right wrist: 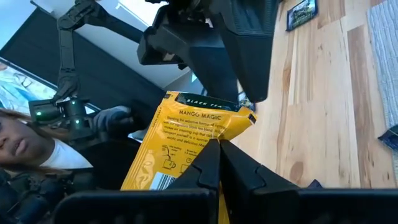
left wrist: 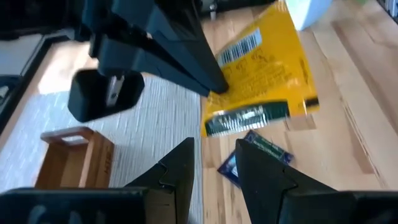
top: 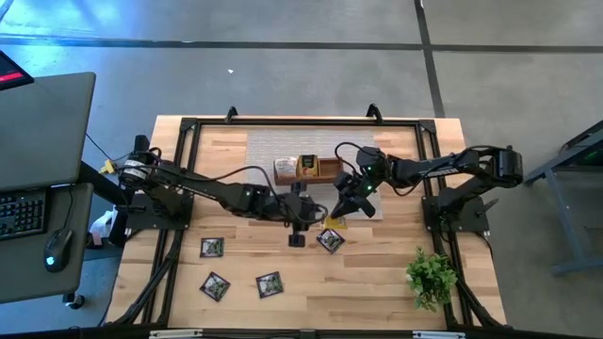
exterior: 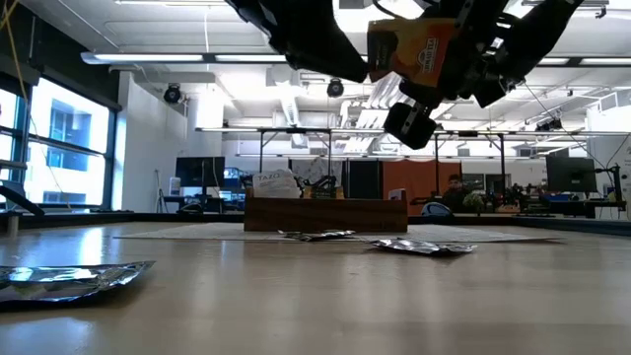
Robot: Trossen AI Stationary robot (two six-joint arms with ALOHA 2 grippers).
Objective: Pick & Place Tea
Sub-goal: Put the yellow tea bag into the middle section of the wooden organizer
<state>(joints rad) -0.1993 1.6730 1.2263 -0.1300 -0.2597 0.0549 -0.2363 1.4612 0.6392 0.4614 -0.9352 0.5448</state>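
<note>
Right wrist view shows your right gripper pinched tight on the yellow Mango Magic sachet, lifted in the air just in front of the wooden tray. Left gripper hovers beside it, fingers parted, empty. Carry the sachet level over a tray compartment, lower it, then release.

"BLACK TEA" and "MANGO MAGIC" on the yellow sachet in the right pincer.
</note>
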